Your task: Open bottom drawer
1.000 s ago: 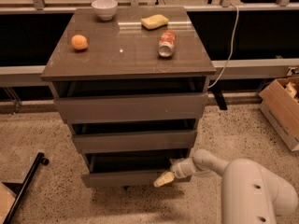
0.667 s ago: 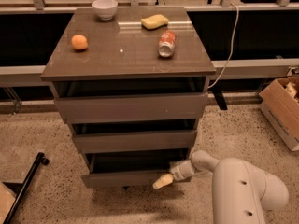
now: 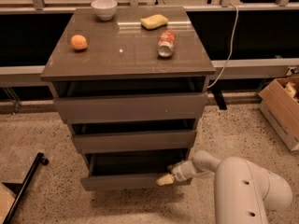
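Bottom drawer [image 3: 124, 181] slightly open; gripper [image 3: 165, 179] at its front's right end, grip unclear

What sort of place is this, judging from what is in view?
Probably a lab or office test area, not a home: a speckled hard floor, a cardboard box on it, a cable hanging behind the cabinet. The gripper is at the front of the bottom drawer, right side.
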You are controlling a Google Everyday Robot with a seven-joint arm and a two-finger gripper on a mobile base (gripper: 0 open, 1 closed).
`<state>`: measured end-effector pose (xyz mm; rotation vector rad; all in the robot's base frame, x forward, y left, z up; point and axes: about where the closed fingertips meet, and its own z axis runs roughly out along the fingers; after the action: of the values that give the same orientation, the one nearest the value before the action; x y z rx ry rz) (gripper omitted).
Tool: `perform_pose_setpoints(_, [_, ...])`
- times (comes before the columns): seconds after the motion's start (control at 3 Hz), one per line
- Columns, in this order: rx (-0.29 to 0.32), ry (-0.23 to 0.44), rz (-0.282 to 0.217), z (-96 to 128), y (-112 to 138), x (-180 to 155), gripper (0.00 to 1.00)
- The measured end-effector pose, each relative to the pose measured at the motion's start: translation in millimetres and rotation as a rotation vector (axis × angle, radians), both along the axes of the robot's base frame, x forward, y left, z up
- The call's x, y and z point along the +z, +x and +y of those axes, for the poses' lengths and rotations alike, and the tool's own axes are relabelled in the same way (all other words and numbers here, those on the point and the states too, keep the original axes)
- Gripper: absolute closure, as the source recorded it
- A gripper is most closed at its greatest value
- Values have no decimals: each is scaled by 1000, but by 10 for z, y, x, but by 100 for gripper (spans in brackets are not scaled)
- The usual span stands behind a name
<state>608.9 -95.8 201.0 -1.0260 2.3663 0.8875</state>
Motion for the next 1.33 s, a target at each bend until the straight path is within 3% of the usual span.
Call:
perform_pose_setpoints(0.33, [0,0,0,0,0,12,61])
perform_pose_setpoints(0.67, [-14,-7,100,-25,-337,-33,86])
perform_pose_setpoints(1.0, [-16,-9,115,-23,-390,-6,83])
perform_pose_setpoints(1.33, [-15,-9,116,-22,-392,14,59])
